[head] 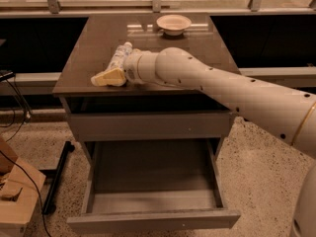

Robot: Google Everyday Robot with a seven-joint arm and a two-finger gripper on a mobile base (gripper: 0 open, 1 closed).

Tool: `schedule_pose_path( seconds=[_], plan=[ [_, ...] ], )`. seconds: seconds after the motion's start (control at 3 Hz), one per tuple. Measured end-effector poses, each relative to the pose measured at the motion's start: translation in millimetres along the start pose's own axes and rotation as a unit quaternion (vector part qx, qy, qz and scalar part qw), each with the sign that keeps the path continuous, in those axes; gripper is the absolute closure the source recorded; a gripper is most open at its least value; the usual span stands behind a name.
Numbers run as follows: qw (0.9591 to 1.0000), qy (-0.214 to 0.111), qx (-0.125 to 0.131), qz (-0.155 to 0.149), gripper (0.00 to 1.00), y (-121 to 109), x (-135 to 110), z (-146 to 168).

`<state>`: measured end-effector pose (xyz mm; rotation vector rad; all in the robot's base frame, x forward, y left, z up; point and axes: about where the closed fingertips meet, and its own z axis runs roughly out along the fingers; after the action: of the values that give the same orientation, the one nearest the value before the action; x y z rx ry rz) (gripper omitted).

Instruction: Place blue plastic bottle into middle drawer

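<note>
The blue plastic bottle (117,58), clear with a white cap and pale label, lies on its side on the left part of the cabinet top (98,38). My gripper (110,74) is low over the top at the bottle's near end, its cream tip beside the bottle, and my wrist hides the bottle's base. I cannot tell whether it touches the bottle. The middle drawer (153,220) is pulled out wide below, with nothing showing inside it. The grey drawer front (148,126) above it is closed.
A shallow cream bowl (173,23) stands at the back of the cabinet top. My arm (237,90) crosses over the right side of the cabinet. A black stand (57,179) and wooden pieces (15,201) sit on the floor at the left.
</note>
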<state>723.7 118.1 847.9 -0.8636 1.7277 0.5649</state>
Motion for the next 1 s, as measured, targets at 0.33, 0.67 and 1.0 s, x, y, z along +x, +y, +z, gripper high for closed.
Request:
schedule_pose_path(
  seconds=[0.33, 0.67, 1.0],
  plan=[
    [0.9999, 0.0, 0.008, 0.01, 0.0, -8, 3, 7],
    [0.9995, 0.009, 0.02, 0.024, 0.14, -17, 6, 11],
    [0.9985, 0.019, 0.036, 0.036, 0.37, -28, 10, 8]
  ],
)
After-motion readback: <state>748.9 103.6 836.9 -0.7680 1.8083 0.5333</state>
